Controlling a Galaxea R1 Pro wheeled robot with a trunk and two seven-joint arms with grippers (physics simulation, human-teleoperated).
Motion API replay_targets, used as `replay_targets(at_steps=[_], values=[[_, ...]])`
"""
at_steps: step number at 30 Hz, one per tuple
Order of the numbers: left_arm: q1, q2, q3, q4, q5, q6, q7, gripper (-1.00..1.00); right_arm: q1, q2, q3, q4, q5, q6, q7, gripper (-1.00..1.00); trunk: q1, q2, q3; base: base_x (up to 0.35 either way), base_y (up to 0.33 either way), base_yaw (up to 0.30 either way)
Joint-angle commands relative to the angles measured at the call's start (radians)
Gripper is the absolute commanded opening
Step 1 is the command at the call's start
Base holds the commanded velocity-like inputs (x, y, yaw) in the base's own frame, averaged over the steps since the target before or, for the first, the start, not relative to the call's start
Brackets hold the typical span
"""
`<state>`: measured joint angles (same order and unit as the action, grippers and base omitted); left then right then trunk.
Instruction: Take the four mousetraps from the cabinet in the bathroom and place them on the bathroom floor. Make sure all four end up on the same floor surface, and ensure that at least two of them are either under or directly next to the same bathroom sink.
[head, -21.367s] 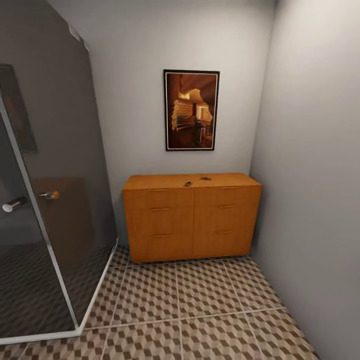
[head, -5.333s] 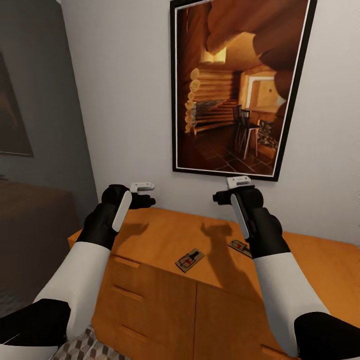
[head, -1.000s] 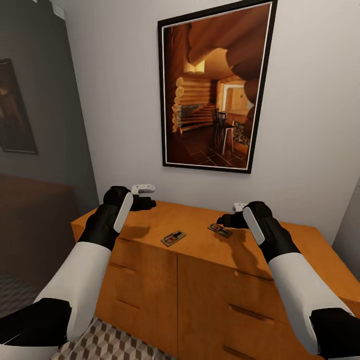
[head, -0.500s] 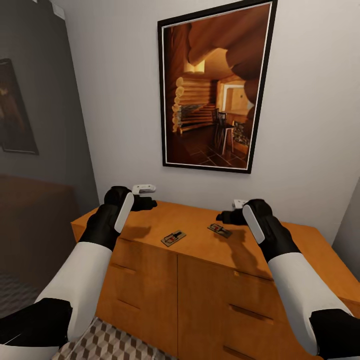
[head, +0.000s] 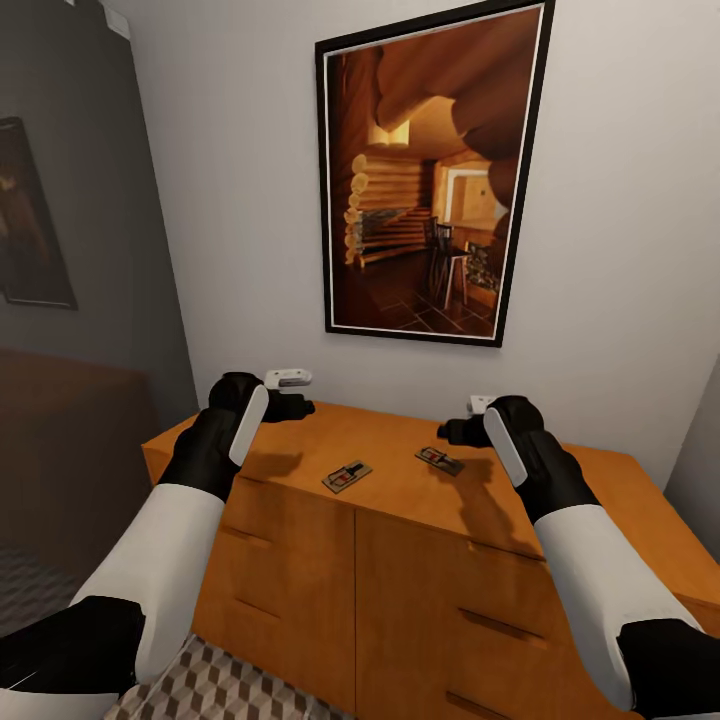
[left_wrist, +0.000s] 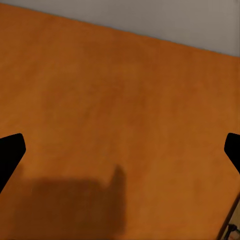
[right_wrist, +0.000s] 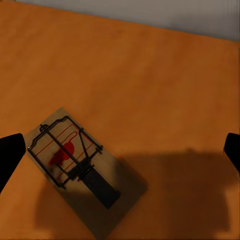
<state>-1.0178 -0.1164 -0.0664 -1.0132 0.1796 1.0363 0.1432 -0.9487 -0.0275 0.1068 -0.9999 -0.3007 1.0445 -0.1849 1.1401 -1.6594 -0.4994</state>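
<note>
While wide open, right tool (head: 458, 432) hovers above mousetrap (right_wrist: 82, 167) on cabinet (head: 400, 500).

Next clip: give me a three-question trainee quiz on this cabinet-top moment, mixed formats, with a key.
1. True or false: the right gripper is shut on a mousetrap.
2. How many mousetraps lie on the cabinet top in the head view? A) one B) two C) four
3. Fill in: the right wrist view looks down on a mousetrap printed with a ____ mark.

Key
1. False: its fingertips sit wide apart at the edges of the wrist view, and the trap lies flat on the wood.
2. B: the left trap and the right trap.
3. Red.
</note>
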Motion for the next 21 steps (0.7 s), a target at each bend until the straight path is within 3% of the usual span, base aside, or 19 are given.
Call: replay_targets(at_steps=[1,14,21], values=[[-0.001,0.000,-0.001,-0.001,0.011,0.003,0.010,1.00,-0.001,-0.001,0.004,-0.005,-0.009,0.003,-0.011,1.00,0.000,-0.001,-0.001,0.000,0.000,0.000],[-0.001,0.000,-0.001,-0.001,0.011,0.003,0.010,1.00,-0.001,-0.009,0.006,-0.037,-0.007,0.003,-0.010,1.00,0.000,-0.001,-0.001,0.000,0.000,0.000],[-0.001,0.000,-0.001,-0.001,0.009,0.003,0.010,1.00,-0.030,-0.010,0.013,-0.012,-0.007,0.003,-0.009,1.00,0.000,-0.001,-0.001,0.000,0.000,0.000]])
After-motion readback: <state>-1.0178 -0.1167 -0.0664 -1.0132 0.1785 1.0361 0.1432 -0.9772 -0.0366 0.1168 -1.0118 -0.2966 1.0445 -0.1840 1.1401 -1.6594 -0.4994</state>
